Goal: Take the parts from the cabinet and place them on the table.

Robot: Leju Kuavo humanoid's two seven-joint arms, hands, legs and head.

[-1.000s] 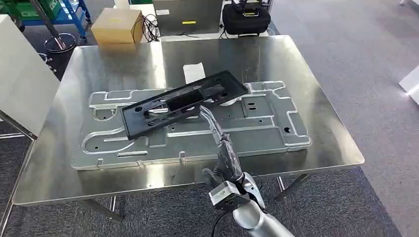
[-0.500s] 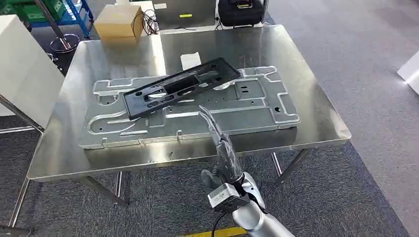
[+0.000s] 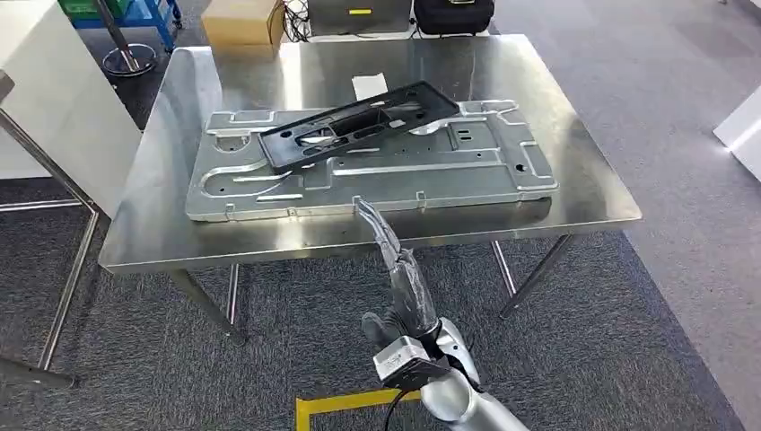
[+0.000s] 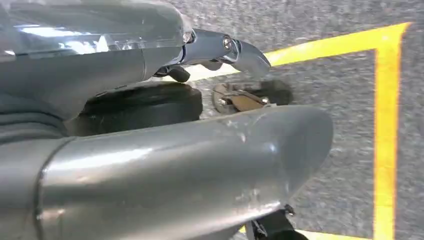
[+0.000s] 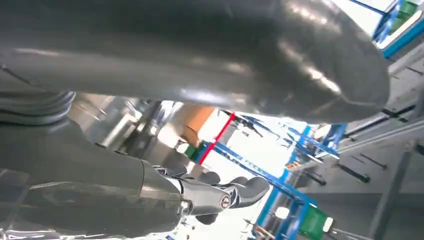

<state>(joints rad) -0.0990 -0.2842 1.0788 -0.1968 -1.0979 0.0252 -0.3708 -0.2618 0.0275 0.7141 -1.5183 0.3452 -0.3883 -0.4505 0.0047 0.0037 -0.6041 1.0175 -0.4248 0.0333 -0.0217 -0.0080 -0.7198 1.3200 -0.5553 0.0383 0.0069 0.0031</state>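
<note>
On the steel surface [image 3: 161, 242] lies a large silver metal plate [image 3: 377, 171], and a black frame part [image 3: 359, 126] rests on top of it, tilted across its far side. The right hand [image 3: 395, 269] is in front of the surface's near edge, its fingers stretched out and apart, holding nothing. The left hand [image 4: 150, 65] hangs over grey carpet with yellow tape [image 4: 385, 125]; its fingers are extended and hold nothing.

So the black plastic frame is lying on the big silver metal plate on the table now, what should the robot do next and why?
Probably turn away toward the cabinet for another part. The black plastic frame already rests on the large silver stamped metal plate on the steel table, and the right hand is stretched out over the floor short of the table edge, holding nothing. The left hand seems empty too.
</note>
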